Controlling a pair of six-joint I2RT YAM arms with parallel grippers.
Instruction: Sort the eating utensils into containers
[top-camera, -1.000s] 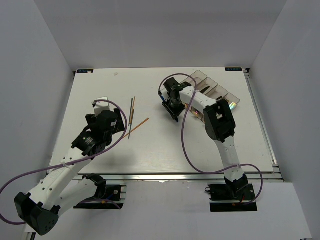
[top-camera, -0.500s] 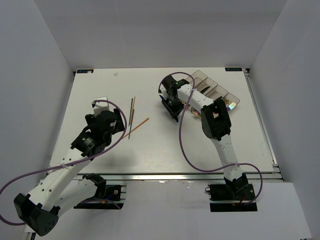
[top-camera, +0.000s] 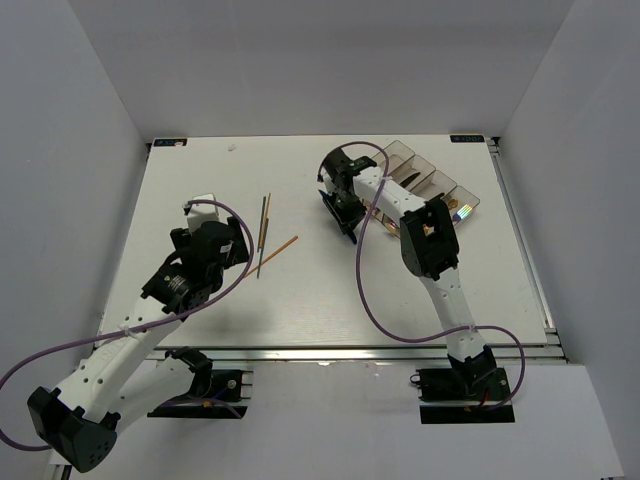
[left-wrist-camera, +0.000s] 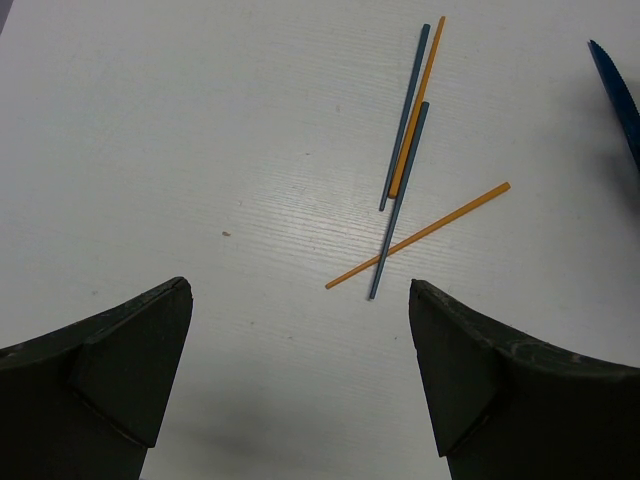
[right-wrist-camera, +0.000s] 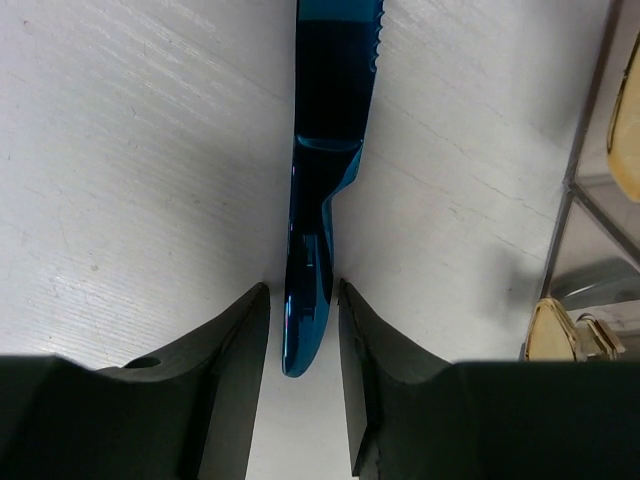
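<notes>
My right gripper (right-wrist-camera: 303, 320) is low over the table with its jaws either side of the handle of the blue knife (right-wrist-camera: 330, 150). A thin gap shows on each side, so it is open. The knife lies flat, blade pointing away. In the top view that gripper (top-camera: 345, 212) sits just left of the containers (top-camera: 432, 180). The chopsticks (left-wrist-camera: 405, 150), some grey-blue and some orange, lie crossed on the table ahead of my left gripper (left-wrist-camera: 300, 330), which is wide open with nothing in it. The knife's blade tip (left-wrist-camera: 615, 90) shows at the right edge of the left wrist view.
The clear bins' wall (right-wrist-camera: 590, 150) runs along the right of the right wrist view, with gold-toned utensil ends (right-wrist-camera: 560, 330) inside. An iridescent piece (top-camera: 462, 211) shows at the bins' near end. White walls enclose the table on three sides.
The right gripper has shifted slightly toward the far left over the knife and its jaws have narrowed a little. The left arm and the chopsticks have not moved.
</notes>
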